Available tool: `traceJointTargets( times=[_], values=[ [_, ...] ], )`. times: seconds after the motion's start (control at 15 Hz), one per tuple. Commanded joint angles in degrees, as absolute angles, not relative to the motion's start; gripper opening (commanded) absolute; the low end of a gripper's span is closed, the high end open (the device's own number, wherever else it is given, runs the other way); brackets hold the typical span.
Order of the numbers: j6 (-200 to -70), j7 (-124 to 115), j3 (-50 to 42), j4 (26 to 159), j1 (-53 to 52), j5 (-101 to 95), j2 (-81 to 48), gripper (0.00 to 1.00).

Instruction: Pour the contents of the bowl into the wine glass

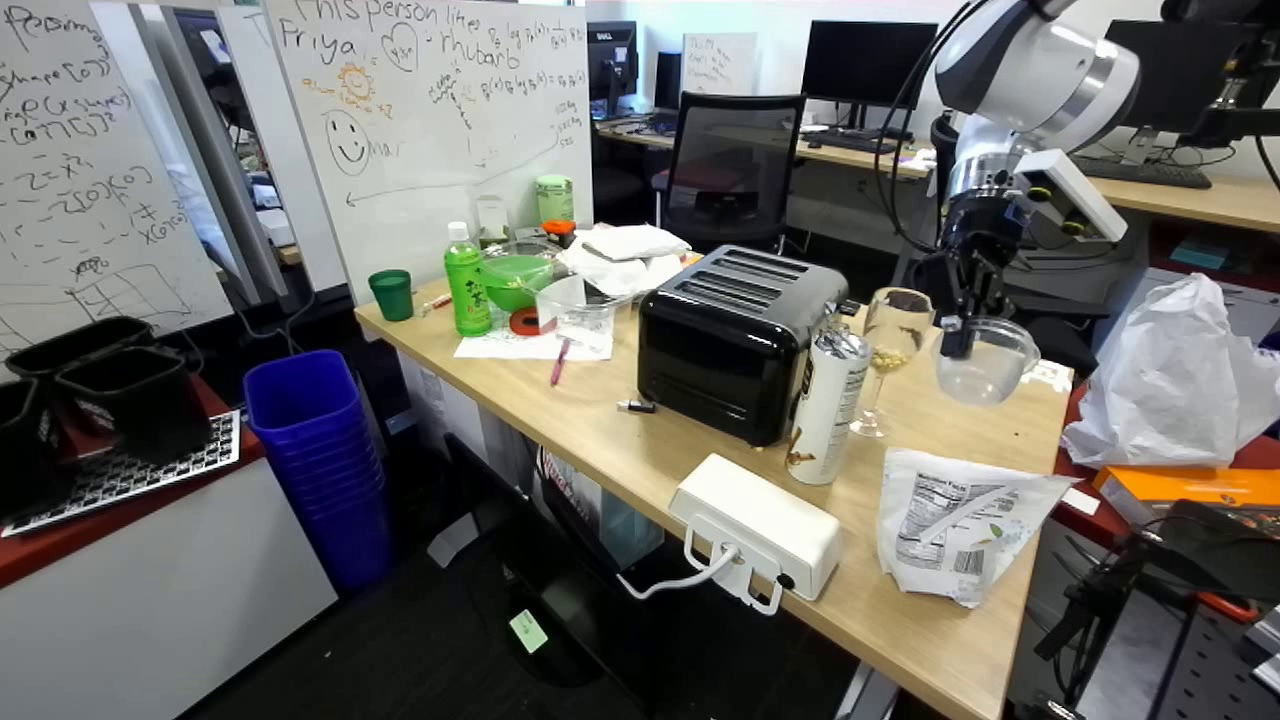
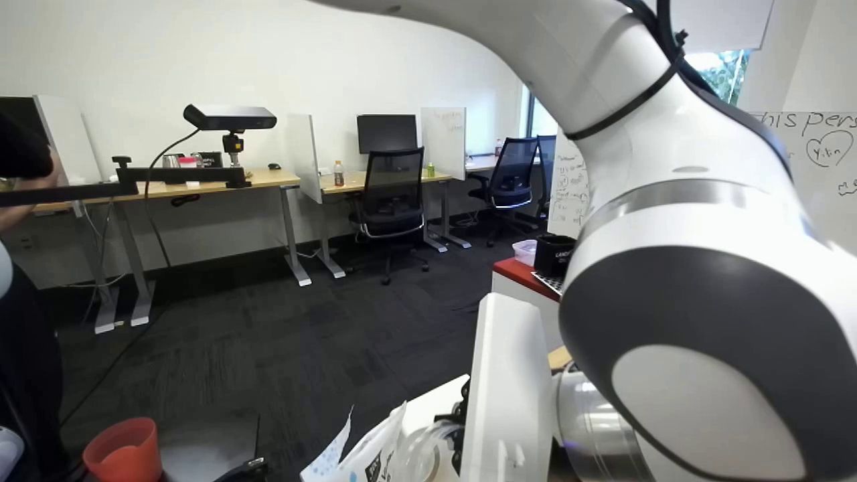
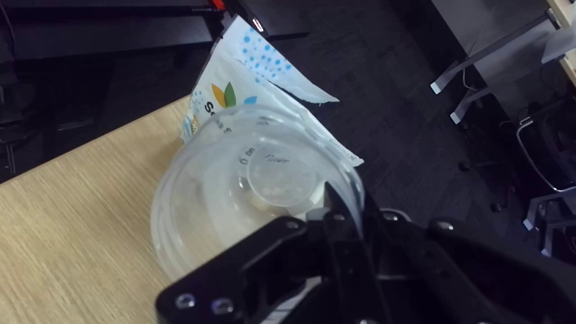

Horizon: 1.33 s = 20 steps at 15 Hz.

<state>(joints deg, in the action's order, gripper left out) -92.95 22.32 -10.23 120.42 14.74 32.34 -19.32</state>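
One table (image 1: 600, 440) underlies the work. Over it the arm (image 1: 1035, 70) arches from above, its last links angled steeply downward. The glass (image 1: 897, 325) stands upright on the table; tall and thin-stemmed, it is presumably fragile and easily toppled. The gripper (image 3: 350, 200), aimed down, is closed on the side wall of the bowl (image 1: 990, 368), which appears held clear of the table just beside the glass, mouth up and near level. Thin and clear, the bowl is probably light, slightly flexible and slippery; the rim, pinched as here with one fingertip (image 3: 332, 198) inside, seems the best hold, firm without buckling the wall. Smallest are pale bits (image 1: 890, 358) inside the glass; none can be made out in the bowl in the wrist view.
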Motion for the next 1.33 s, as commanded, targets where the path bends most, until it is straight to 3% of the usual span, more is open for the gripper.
traceJointTargets(
  times=[0.0,0.07,0.4,1.0,1.07,1.27],
  values=[
    [-92.88,22.04,-9.62,120.22,15.4,32.12,-19.4,0.07],
    [-92.9,21.96,-9.62,120.22,15.39,32.12,-19.4,0.02],
    [-108.01,13.41,-10.24,125.83,12.79,25.57,-16.82,0.02],
    [-109.86,3.49,-9.86,132.31,12.49,28.34,-14.81,0.02],
    [-108.42,4.33,-9.68,129.79,12.49,27.0,-17.33,0.07],
    [-108.41,3.87,-9.79,130.88,12.43,27.26,-15.97,0.07]
  ],
)
